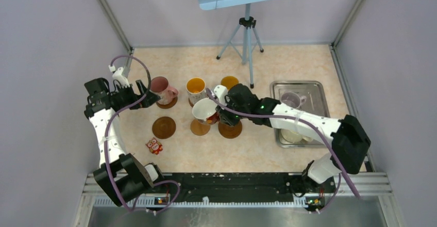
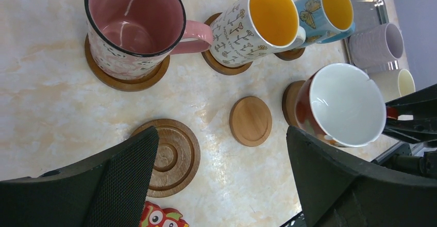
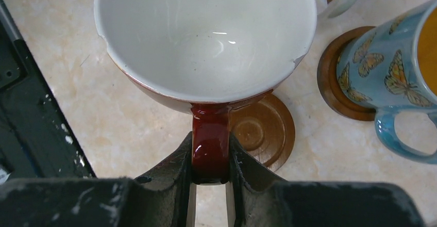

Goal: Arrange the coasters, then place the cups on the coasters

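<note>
the right gripper point(image 3: 210, 152) is closed narrow on the handle of the red mug point(image 3: 206, 36), one finger pressed to each side of it. the mug hangs tilted, its white inside facing up and outward. a dark coaster point(image 3: 265, 131) shows partly below its base. mug and coaster do not touch. beside it the blue mug point(image 3: 391, 67) stands on the blue mug's coaster point(image 3: 332, 80).

the left gripper point(image 2: 221, 134) is spread wide and holds nothing. it hovers over the table point(image 2: 51, 113) near the pink mug point(image 2: 134, 26). that mug sits on the pink mug's coaster point(image 2: 126, 82). next to it the patterned mug point(image 2: 257, 23) sits on the patterned mug's coaster point(image 2: 219, 64).

three coasters lie bare on the table. the grooved coaster point(image 2: 172, 157) is dark with rings and lies close to the left finger. the light coaster point(image 2: 250, 120) is smaller and flat, and lies just beside the red mug. a small owl point(image 2: 160, 217) sits near the grooved coaster, toward the arms.

on the right the tray point(image 1: 314, 95) holds the lavender mug point(image 1: 292, 99) and the cream mug point(image 1: 292, 135), well apart from the coasters. the right arm crosses over the tray and partly hides the cream mug.
</note>
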Controlling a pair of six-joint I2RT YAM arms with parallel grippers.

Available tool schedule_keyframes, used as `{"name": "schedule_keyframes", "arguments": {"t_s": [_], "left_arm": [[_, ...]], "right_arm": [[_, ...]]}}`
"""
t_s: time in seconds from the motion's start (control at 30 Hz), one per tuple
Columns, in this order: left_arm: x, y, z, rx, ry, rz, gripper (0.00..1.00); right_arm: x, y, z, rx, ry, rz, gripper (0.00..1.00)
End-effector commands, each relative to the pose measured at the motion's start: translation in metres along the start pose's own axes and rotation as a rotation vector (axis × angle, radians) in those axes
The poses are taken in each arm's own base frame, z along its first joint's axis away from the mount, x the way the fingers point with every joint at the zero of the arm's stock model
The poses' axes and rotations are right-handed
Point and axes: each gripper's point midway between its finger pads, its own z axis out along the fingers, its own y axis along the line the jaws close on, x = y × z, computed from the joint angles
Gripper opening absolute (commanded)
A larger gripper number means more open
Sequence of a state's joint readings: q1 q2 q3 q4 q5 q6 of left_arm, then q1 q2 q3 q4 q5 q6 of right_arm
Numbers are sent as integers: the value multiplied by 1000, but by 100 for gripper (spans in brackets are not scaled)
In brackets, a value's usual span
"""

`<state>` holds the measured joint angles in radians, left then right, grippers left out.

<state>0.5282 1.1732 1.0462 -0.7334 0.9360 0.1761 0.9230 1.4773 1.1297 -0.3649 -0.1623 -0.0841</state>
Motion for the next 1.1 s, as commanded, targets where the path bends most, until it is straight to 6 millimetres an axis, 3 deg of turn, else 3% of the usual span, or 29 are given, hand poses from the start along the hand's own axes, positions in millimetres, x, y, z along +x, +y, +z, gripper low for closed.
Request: {"name": "schedule_keyframes", "arguments": {"t_s": [0.0,0.2,0.63,0.8,1.07], "left_arm": [[-12,-2,-5,-26,-37,45,99],[-13,-2,-5,-30,-38,45,99],[-13,-1,-6,-41,-42,48,99],[-12,0,-5,-39,-43,43,99],[-15,1,-8,-61,-45,57,99]], "right_arm": [[-98,-4,-4,111,-336,12,0],[-95,0,16,167,-399,74,0],[-59,23,50,104,-406,75,0],[-75,27,54,108,-439,50,0],[-107,41,82,99,-495,74,0]]}}
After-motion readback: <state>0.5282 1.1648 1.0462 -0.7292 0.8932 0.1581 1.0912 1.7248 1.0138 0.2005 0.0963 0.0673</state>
